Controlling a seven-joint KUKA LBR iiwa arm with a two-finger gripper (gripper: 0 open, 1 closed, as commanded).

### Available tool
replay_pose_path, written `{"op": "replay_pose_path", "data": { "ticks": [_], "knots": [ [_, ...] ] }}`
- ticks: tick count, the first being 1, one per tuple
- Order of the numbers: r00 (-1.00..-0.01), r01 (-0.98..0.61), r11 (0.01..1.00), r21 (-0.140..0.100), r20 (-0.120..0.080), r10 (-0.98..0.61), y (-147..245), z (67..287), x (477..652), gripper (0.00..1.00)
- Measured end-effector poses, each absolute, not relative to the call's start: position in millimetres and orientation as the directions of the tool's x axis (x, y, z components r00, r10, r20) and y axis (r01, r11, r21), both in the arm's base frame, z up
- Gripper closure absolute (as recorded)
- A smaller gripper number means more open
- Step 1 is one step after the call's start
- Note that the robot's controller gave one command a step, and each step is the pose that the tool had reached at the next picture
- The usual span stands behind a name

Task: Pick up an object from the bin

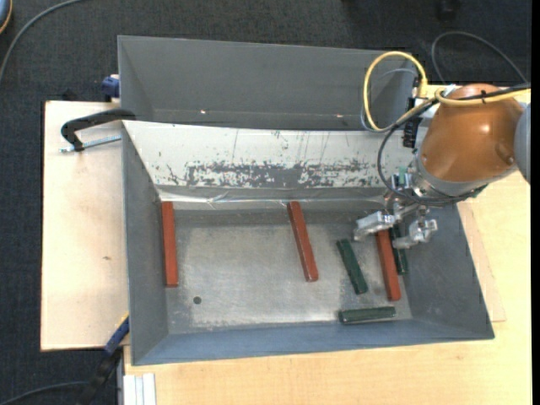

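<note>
Dark carpet (253, 7), scuffed grey bin (245, 310), tool (396, 226) over right red stick (391, 278)

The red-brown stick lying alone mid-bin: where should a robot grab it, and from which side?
Take the red-brown stick at its mid-length, coming straight down from above, with the tool turned so it closes across the narrow width. The stick lies flat and slightly slanted, with bare bin floor along both long sides, so there should be room.
</note>
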State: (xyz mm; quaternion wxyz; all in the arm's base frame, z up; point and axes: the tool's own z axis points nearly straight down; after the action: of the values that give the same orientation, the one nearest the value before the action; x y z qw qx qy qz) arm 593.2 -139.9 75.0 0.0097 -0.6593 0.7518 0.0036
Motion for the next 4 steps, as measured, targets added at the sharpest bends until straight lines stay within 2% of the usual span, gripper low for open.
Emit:
{"op": "replay_pose_path", "data": {
  "ticks": [1, 2, 3, 4],
  "knots": [
    [-0.130, -0.991, 0.130, -0.006, -0.018, -0.991, -141.0, 73.4, 592.3, 1.00],
    [-0.119, -0.993, 0.119, -0.013, -0.002, -0.993, -134.8, 150.4, 584.3, 1.00],
    [-0.122, -0.993, 0.122, -0.004, -0.003, -0.993, -135.3, 145.4, 582.8, 0.00],
    [0.038, -0.999, -0.038, -0.002, -0.011, -0.999, -129.9, 70.3, 599.2, 0.00]
  ]
}}
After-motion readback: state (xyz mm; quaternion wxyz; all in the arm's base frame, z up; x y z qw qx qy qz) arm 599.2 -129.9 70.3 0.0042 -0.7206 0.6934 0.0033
